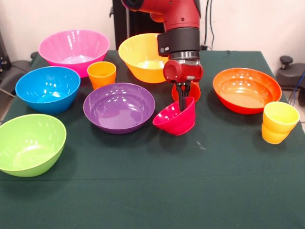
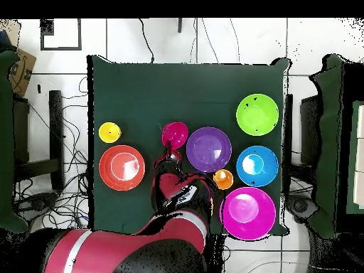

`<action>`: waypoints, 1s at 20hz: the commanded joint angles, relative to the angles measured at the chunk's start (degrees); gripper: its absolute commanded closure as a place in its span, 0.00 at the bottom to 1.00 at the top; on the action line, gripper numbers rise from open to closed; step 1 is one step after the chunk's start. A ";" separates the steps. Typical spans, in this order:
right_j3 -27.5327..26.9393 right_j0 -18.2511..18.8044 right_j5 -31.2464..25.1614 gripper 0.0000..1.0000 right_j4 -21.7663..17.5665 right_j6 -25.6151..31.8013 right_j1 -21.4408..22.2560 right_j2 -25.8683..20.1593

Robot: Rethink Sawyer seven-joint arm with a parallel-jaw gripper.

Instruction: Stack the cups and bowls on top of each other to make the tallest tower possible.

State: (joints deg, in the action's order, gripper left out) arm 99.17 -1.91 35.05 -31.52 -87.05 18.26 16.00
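Dark green cloth table (image 1: 157,191) seen from the front, white wall behind. Gripper (image 1: 182,98) clamped on the far rim of small magenta bowl (image 1: 176,117), which hangs tilted just beside purple bowl (image 1: 119,106). Best kept level, carried over a wide bowl and lowered centred before letting go. Red-orange cup (image 1: 190,90) mostly hidden behind the fingers; yellow cup (image 1: 279,121) at the right.

Overhead: magenta bowl between purple bowl and orange-red bowl (image 2: 121,167). Arm covers the yellow bowl; fingers hard to make out.

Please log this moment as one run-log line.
end effector: shut on small magenta bowl rim | bowl: tilted, beside purple bowl | tower: none
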 commanded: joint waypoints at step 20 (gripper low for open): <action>-11.99 -16.89 -13.98 1.00 3.34 -1.96 -9.68 17.44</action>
State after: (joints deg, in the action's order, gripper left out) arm 93.10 -18.18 23.26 -31.16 -87.05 13.15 32.59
